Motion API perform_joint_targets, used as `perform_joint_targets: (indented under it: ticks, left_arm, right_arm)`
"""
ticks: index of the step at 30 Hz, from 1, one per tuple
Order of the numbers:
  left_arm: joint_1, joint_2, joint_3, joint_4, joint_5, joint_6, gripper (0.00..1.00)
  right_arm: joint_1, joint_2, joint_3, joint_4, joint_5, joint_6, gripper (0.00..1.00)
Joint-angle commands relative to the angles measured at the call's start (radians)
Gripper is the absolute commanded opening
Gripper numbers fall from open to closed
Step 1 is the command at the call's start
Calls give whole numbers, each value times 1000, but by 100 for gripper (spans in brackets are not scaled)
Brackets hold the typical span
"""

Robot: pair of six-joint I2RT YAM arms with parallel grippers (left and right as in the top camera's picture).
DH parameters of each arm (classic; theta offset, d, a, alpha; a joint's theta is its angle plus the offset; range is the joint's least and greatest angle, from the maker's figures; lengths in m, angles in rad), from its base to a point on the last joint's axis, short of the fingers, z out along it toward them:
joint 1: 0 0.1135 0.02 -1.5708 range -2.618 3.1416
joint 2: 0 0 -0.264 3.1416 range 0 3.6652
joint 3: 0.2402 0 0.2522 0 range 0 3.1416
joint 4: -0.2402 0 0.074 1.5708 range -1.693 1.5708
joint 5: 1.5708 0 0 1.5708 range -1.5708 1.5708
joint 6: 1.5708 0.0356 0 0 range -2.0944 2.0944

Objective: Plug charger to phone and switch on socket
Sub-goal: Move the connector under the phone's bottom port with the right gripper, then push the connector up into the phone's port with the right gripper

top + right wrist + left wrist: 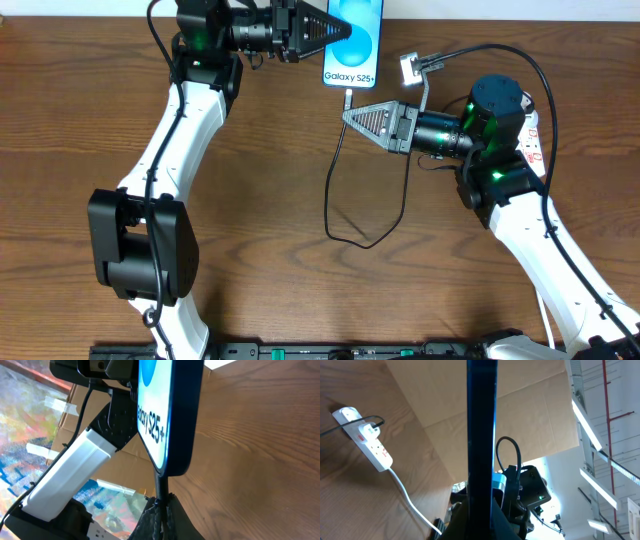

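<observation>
The phone (362,35), with its blue screen and white "Galaxy S25+" band, is at the table's far edge. My left gripper (338,30) is shut on its left side. In the left wrist view the phone (481,435) is edge-on between the fingers (480,522). My right gripper (349,113) is shut on the charger cable (328,200) just below the phone. In the right wrist view the cable (161,487) rises from the fingers (161,510) to the phone's (167,415) bottom edge; I cannot tell whether it is seated. The socket (537,135) lies mostly hidden under my right arm.
In the left wrist view the white socket strip (367,437) has a plug with a black lead in it and a white cord (410,502) trailing off. The charger cable loops across the middle of the wooden table (260,200). Cardboard stands beyond the table's left and right edges.
</observation>
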Motion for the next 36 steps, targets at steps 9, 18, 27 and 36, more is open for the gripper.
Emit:
perform_joint_targets:
  ticks: [9, 18, 27, 36]
  left_arm:
    - [-2, -26, 11, 11, 16, 25, 7]
    - [-3, -26, 11, 11, 15, 32, 7]
    - [-27, -26, 11, 12, 16, 40, 7]
    - [-15, -26, 11, 12, -8, 60, 7]
  right_arm:
    - [7, -2, 13, 3, 8, 21, 1]
    - [7, -2, 13, 10, 9, 21, 1]
    - [12, -2, 13, 10, 12, 21, 1]
    - [11, -2, 13, 9, -45, 14, 1]
